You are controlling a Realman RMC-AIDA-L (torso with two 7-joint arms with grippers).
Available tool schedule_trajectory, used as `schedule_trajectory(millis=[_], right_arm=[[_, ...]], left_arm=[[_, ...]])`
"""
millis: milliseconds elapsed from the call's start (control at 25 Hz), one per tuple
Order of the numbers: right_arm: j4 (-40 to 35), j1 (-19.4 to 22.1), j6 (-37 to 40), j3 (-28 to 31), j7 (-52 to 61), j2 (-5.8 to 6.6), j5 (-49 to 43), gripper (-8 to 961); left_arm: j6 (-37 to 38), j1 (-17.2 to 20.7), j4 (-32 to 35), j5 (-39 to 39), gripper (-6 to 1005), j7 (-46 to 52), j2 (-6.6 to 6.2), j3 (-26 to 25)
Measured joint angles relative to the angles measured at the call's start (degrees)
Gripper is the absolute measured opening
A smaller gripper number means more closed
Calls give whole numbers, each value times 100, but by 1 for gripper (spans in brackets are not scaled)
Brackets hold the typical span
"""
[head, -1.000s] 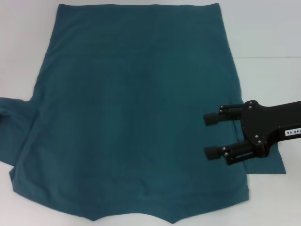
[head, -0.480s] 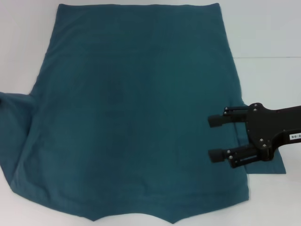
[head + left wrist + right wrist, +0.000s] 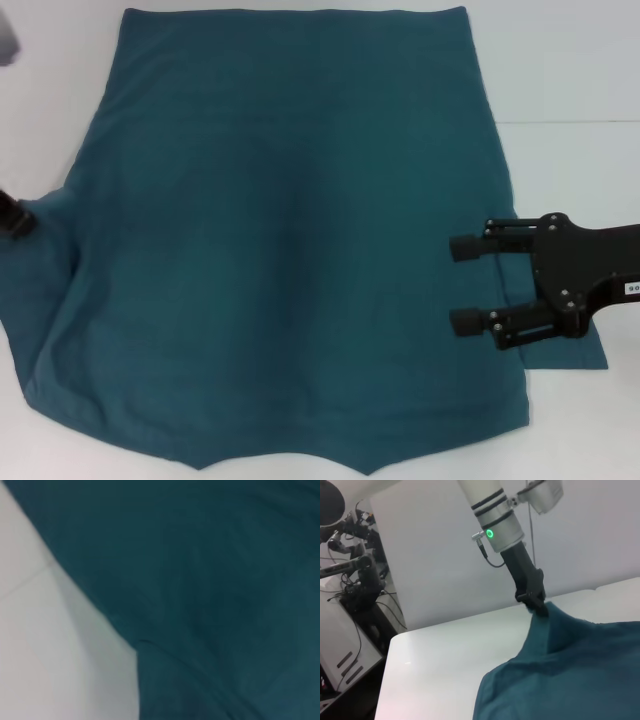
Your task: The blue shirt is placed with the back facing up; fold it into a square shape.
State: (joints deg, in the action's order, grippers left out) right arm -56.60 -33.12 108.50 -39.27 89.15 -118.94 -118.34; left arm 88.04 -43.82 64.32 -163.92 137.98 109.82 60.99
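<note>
The blue shirt (image 3: 290,230) lies plain side up, spread over most of the white table (image 3: 570,60). My right gripper (image 3: 465,285) hovers open over the shirt's right edge, and the right sleeve (image 3: 575,355) pokes out beneath the arm. At the far left my left gripper (image 3: 12,218) shows only as a dark tip on the left sleeve. From the right wrist view, the left gripper (image 3: 539,605) is shut on the sleeve and pulls the cloth (image 3: 580,670) up into a peak. The left wrist view shows only teal cloth (image 3: 225,580) and bare table.
Bare white table surface (image 3: 570,200) lies to the right of the shirt and at the far left corner. Beyond the table's edge (image 3: 387,645) in the right wrist view stand dark equipment and cables (image 3: 355,580) against a white wall.
My right gripper has drifted a little to the right, still open. The left sleeve has been gathered in and lifted, and the left gripper's tip now shows at the left edge.
</note>
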Motion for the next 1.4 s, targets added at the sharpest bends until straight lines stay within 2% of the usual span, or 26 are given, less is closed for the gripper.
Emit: schedule_trajectory(millis=[200, 360, 520, 640, 760, 880, 960, 1040, 1160, 1320, 1400], right_arm=[[2, 60, -10, 66, -142, -7, 13, 909], [38, 77, -31, 68, -264, -30, 19, 909], [50, 90, -74, 68, -303, -46, 18, 909], [56, 105, -90, 69, -338, -49, 13, 908], [62, 122, -165, 69, -360, -50, 23, 908], [58, 124, -212, 69, -362, -50, 30, 908], [50, 124, -218, 69, -363, -50, 39, 908], [39, 123, -223, 68, -364, -50, 48, 908], [33, 122, -249, 76, -362, -50, 53, 908], [31, 110, -303, 86, -357, -50, 60, 908], [34, 93, -325, 86, -357, -50, 64, 908]], left_arm=[[-198, -395, -487, 2, 14, 772, 37, 934], [-806, -923, -1287, 2, 16, 1221, 129, 1459], [-1430, -1396, -2065, 6, 19, 1345, 301, 1529], [-1677, -1563, -2316, 10, 21, 1417, 453, 1547], [-1710, -1588, -2222, 10, 78, 1458, 635, 1551], [-1623, -1531, -1957, 9, 134, 1469, 717, 1554], [-1564, -1471, -1783, 10, 172, 1478, 713, 1534], [-1498, -1319, -1446, 12, 210, 1506, 666, 1462], [-1403, -1007, -892, 9, 323, 1549, 552, 1287], [-1500, -734, -806, 5, 488, 1514, 405, 1200], [-1670, -572, -803, 2, 589, 1500, 382, 1193]])
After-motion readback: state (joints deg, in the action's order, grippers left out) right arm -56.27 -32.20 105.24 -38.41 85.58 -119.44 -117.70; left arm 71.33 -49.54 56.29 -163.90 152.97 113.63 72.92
